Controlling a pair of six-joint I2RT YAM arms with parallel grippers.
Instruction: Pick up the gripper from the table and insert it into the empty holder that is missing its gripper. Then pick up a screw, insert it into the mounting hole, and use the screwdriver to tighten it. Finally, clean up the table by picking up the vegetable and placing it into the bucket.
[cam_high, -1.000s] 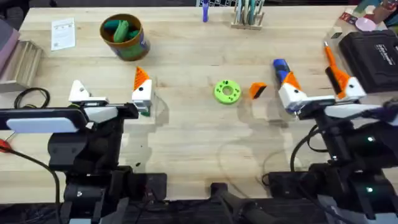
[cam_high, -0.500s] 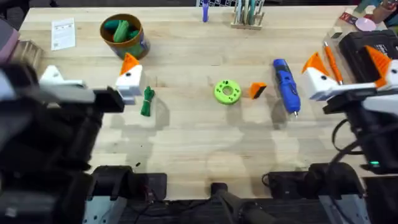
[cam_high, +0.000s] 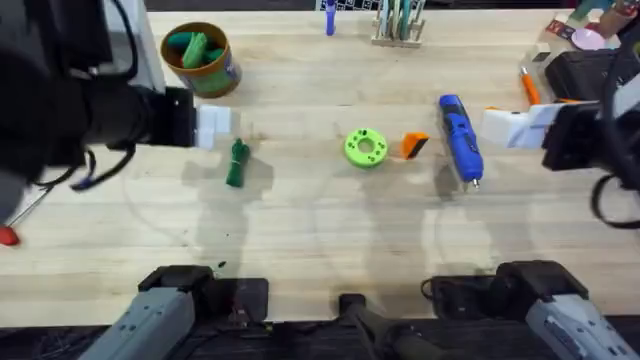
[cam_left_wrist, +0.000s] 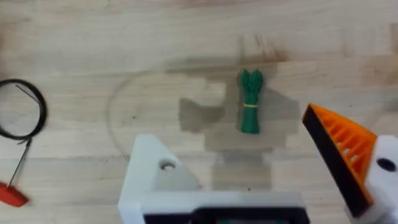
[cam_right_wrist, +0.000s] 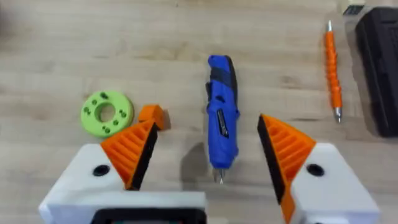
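The orange wedge gripper (cam_high: 414, 145) (cam_right_wrist: 153, 114) lies on the table between the green disc and the blue screwdriver (cam_high: 459, 137) (cam_right_wrist: 221, 118). The dark-green vegetable (cam_high: 237, 162) (cam_left_wrist: 250, 101) lies left of centre. My left gripper (cam_left_wrist: 230, 134) hangs open high above it. One of its fingers is the bare white empty holder (cam_left_wrist: 158, 180); the other carries an orange ribbed pad (cam_left_wrist: 339, 155). Over the screwdriver my right gripper (cam_right_wrist: 208, 127) is open, both pads orange. The bucket (cam_high: 228, 70) stands at the back left with green items inside.
A bright-green disc with holes (cam_high: 365, 147) (cam_right_wrist: 106, 113) sits mid-table. At the right lie a thin orange pen-like tool (cam_high: 528, 85) (cam_right_wrist: 334, 68) and a black case (cam_right_wrist: 379, 68). A red-handled tool (cam_high: 8, 235) and a black cable loop (cam_left_wrist: 22, 118) are at the left edge.
The right gripper has lifted a little higher above the table. The left arm now looms large and dark at the upper left, and the right gripper is over the screwdriver.
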